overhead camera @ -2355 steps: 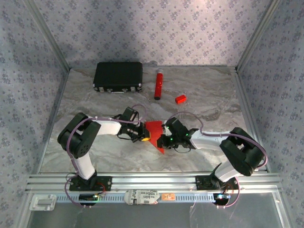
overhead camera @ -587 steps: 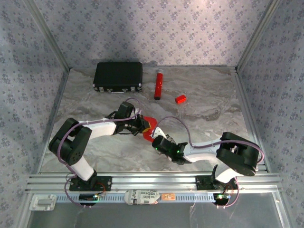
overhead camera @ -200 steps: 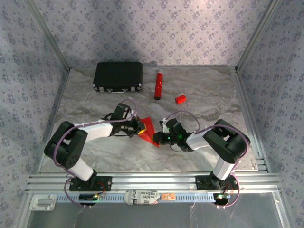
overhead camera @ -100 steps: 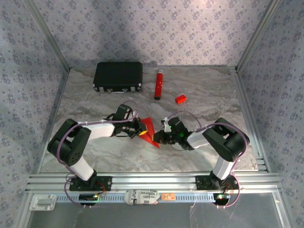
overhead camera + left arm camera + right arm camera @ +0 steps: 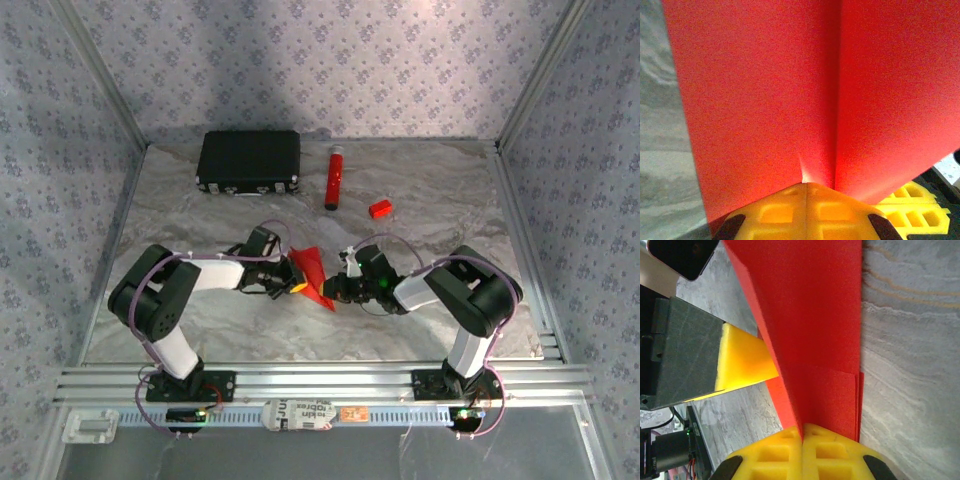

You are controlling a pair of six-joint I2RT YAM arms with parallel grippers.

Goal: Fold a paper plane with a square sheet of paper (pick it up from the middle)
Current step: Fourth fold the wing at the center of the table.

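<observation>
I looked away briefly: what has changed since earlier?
The right arm's elbow swung inward; the red paper shifted slightly left and looks narrower. The left gripper and right gripper stay shut on it. Black case, red tube and small red block unmoved.

Left claw (image 5: 297, 284) and right claw (image 5: 334, 291) are apart, both clamped.

The worktop (image 5: 450, 200) is a grey, marble-patterned slab with pale veins. Toward its far left sits a black rectangular case (image 5: 249, 161), latches facing the near side. Just right of the case, apart from it, is a red cylinder tube (image 5: 333, 178); whether it stands or lies cannot be told. A small red block (image 5: 379, 209) rests right of the tube and nearer. Near the middle, the folded red paper (image 5: 311, 271) points down at the surface; contact is unclear.
</observation>
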